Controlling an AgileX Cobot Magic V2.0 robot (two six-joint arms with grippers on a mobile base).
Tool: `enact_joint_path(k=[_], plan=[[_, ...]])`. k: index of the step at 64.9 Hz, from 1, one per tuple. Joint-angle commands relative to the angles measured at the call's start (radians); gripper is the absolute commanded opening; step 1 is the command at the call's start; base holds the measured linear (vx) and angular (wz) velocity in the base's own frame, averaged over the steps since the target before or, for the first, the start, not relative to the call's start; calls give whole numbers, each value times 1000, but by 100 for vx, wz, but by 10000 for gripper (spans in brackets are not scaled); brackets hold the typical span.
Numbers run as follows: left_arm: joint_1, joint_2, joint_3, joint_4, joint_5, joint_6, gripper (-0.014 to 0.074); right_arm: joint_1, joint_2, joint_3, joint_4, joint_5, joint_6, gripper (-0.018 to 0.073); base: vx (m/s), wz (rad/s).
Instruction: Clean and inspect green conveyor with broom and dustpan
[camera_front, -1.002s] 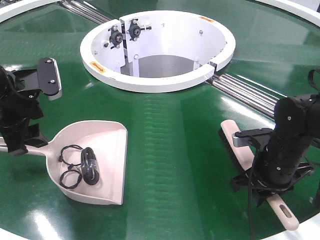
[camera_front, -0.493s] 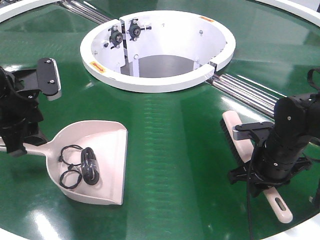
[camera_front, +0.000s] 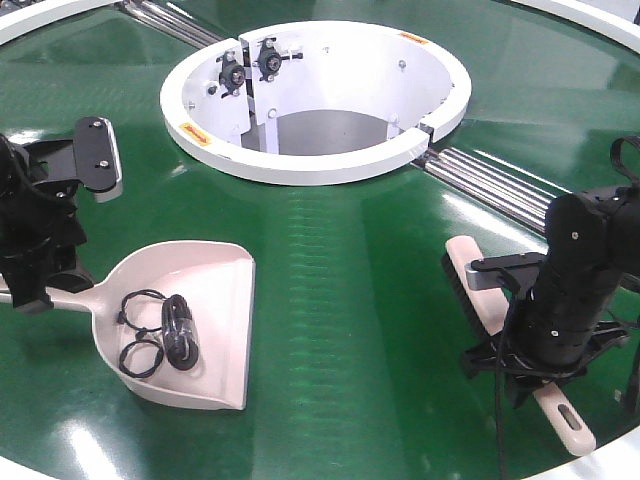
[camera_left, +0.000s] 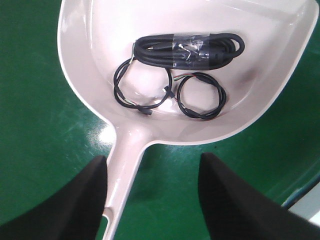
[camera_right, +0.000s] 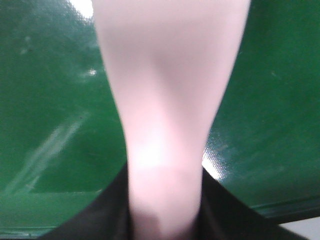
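Observation:
The green conveyor fills the front view, with its white ring opening at the back. The beige-pink dustpan lies flat at the left and holds black coiled cables. My left gripper is open. Its jaws hang well above the dustpan handle, which touches neither finger. The cables also show in the left wrist view. My right gripper is shut on the handle of the broom, whose bristles face left on the belt. The handle fills the right wrist view.
Metal roller strips run from the ring toward the right edge, behind the broom. The white outer rim lies just past the broom's slotted handle end. A black, grey-edged part sticks up from the left arm.
My right gripper shifted the broom slightly away and back toward me; it lies nearly where it lay a second ago. The left arm and dustpan have not moved.

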Motion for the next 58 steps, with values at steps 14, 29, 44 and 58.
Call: enact_joint_path(k=[14,29,44,58], plan=[[-7,-37,-28,-53,-16,-14,375,-6,-31,-58,-1,37,-32,330,0,0],[-7,-37,-28,-98,-12,-143,375,-6,-80,-59,-15,4,-30,545,0,0],[-7,-60,-28,-104,-3,-309,375,-6,-251,-57,-31,-51,-31,554,0,0],[-7,-149,-28,-128,-8,-394,375,-6,-498,-57,-30,-171,-36,554,0,0]])
